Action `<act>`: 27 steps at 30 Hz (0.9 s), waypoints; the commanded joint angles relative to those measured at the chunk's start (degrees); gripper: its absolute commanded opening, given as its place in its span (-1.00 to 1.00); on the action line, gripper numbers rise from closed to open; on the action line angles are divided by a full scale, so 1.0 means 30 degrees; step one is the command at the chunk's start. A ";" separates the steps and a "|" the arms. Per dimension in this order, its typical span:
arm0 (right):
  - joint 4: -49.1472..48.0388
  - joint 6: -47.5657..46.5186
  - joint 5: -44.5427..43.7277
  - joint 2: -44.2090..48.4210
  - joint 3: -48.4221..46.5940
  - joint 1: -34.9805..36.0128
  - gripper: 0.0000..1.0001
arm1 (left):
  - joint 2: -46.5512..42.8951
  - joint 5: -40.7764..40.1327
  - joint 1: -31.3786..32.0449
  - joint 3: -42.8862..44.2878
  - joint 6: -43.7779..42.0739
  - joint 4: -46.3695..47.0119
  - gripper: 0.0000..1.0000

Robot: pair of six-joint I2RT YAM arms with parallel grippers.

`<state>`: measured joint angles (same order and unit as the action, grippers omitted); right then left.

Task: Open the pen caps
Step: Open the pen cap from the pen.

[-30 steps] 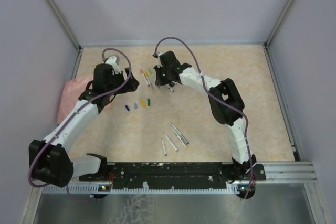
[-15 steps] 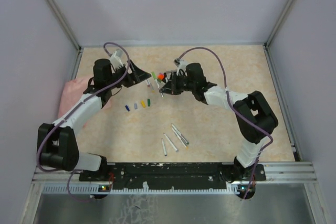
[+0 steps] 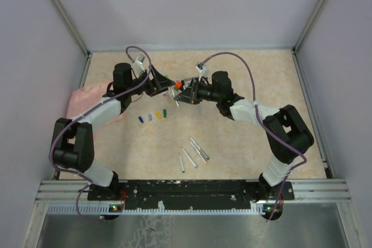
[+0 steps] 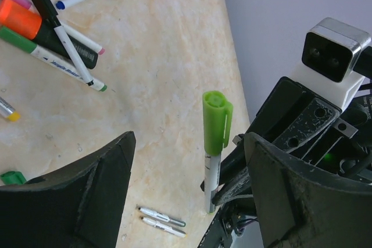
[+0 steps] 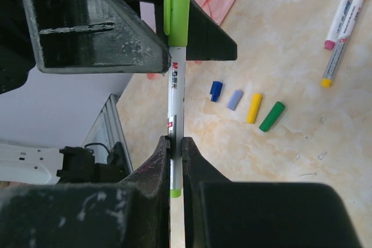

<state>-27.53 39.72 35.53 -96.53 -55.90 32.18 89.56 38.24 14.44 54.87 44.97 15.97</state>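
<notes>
Tabletop [image 5: 290, 161]; pen [image 5: 176, 85] half inside right gripper [image 5: 176, 144]

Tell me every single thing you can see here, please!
slim white pen with a lime-green cap: one, white and lime, held between the two arms
loose little plastic caps: four, blue, lilac, yellow, green, in a row on the table
uncapped grey pen barrels: about four, grey, nearer the arm bases
capped thin pens: several, white with coloured ends, piled at the far side
thick dark highlighter with an orange end: one, in that pile
pink cloth: one, pink, left edge
beige table: one, beige, under everything
left tool: one, black, open around the lime cap
right tool: one, black, shut on the pen's barrel
</notes>
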 commanded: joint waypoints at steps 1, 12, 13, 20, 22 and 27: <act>-0.1986 0.0527 0.0674 0.0937 -0.0094 -0.0149 -1.00 | 0.0347 0.0408 0.0109 0.0705 0.0016 0.0415 0.59; -0.1485 0.0323 0.0648 0.1266 0.0366 0.0384 -1.00 | 0.0010 0.0496 0.0138 0.0853 -0.0198 0.0507 0.11; -0.1487 0.0323 0.0591 0.1294 0.0405 0.0424 -1.00 | -0.0039 0.0536 0.0139 0.0802 -0.0170 0.0544 0.05; -0.1038 0.0071 0.0550 0.1353 0.0291 0.0689 -1.00 | -0.0231 0.1008 0.0139 0.0450 -0.0150 0.0797 -0.72; -0.0942 0.0010 0.0550 0.1440 0.0274 0.0733 -1.00 | -0.0274 0.1198 0.0139 0.0337 -0.0039 0.1022 -0.98; -0.0936 0.0261 0.0439 0.1821 0.0402 0.0727 -0.31 | -0.0807 0.1500 0.0182 -0.0151 0.0061 0.1996 -0.99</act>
<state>-27.59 40.36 36.29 -95.50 -54.26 33.65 89.89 41.69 14.81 55.46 45.69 17.56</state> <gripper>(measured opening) 0.211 0.083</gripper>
